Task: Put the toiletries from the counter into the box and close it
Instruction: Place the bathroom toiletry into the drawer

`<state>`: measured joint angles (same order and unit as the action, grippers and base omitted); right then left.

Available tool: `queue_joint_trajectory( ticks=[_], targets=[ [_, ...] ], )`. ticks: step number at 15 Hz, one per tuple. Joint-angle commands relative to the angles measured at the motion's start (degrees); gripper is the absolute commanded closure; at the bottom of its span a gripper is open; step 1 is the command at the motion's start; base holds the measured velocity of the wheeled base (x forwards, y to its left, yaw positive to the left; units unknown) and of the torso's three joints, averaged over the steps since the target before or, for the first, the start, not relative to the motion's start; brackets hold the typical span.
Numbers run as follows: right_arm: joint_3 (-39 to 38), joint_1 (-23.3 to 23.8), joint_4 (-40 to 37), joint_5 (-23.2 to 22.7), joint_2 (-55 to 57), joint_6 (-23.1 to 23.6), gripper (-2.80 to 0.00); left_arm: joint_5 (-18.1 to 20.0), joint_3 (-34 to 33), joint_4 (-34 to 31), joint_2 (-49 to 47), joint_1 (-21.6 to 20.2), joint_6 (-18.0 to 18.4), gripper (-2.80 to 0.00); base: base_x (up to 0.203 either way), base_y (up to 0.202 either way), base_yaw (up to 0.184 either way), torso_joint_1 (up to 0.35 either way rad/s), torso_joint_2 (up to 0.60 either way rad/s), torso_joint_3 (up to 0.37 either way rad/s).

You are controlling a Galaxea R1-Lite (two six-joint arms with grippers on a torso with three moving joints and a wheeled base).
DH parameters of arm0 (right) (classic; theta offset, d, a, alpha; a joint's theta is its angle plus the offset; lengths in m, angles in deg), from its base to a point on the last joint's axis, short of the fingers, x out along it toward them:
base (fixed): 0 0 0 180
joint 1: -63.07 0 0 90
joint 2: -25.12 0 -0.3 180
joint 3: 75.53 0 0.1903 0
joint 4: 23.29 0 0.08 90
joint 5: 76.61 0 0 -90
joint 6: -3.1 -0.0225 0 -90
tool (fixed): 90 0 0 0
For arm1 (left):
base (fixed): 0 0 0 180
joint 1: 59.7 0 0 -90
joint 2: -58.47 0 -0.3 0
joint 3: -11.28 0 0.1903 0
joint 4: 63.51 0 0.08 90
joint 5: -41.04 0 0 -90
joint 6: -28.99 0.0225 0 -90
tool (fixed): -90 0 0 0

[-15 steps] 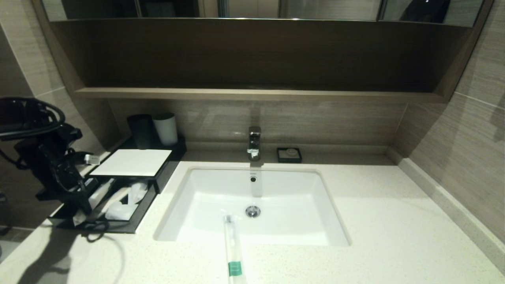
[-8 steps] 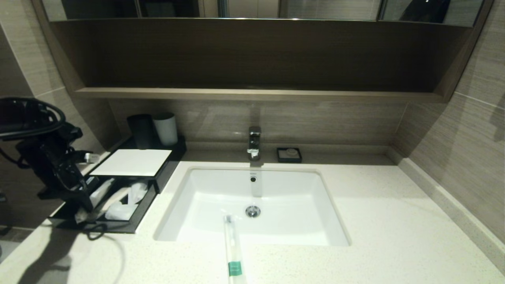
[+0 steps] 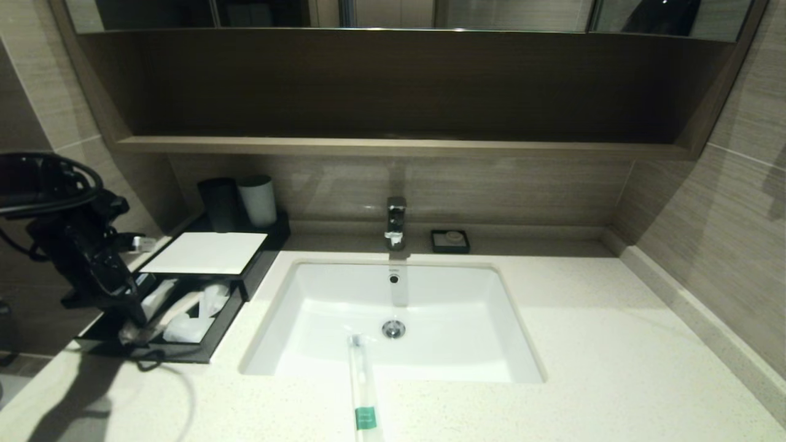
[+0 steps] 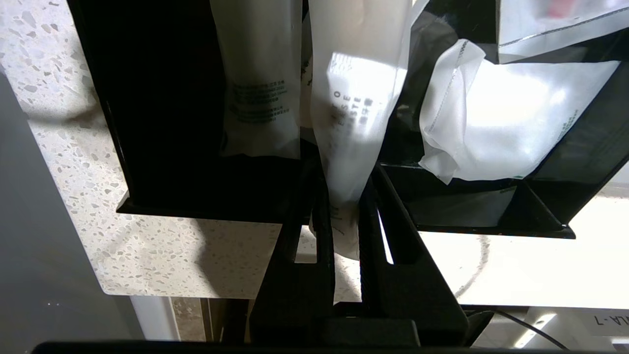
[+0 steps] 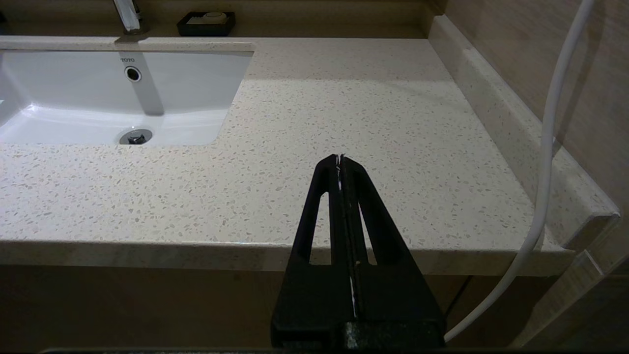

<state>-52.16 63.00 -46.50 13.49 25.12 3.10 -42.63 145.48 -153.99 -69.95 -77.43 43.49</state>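
Left wrist view shows my left claw [image 4: 344, 206] clenched on the tail of a wrapped stick [image 4: 354, 123], its length already lying in the box [image 3: 184, 353] drawer beside another wrapped stick [image 4: 258, 88]. I judge I grip the end so it drops in flat. From the head view, the box sits at nine o'clock on the desk [image 3: 614, 368]; a third stick with a green band [image 3: 363, 393] waits at six o'clock, overhanging the sink [image 3: 491, 368]. My right claw [image 5: 340, 164], pressed shut, idles at the desk's front edge.
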Motion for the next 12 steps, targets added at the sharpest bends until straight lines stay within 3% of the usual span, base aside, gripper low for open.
queue_joint_trajectory(
  ticks=[1, 12],
  targets=[
    [-0.09, -0.01, 0.02, -0.01, 0.00, 0.00, 0.00, -0.09, 0.01, -0.25, -0.60, -0.03, 0.18, 0.00, 0.000, 0.000, 0.000, 0.000, 0.00, 0.000],
    [-0.09, -0.01, 0.02, -0.01, 0.00, 0.00, 0.00, -0.21, 0.01, 3.13, -0.60, -0.12, 0.27, 0.00, 0.000, 0.000, 0.000, 0.000, 0.00, 0.000]
  ],
)
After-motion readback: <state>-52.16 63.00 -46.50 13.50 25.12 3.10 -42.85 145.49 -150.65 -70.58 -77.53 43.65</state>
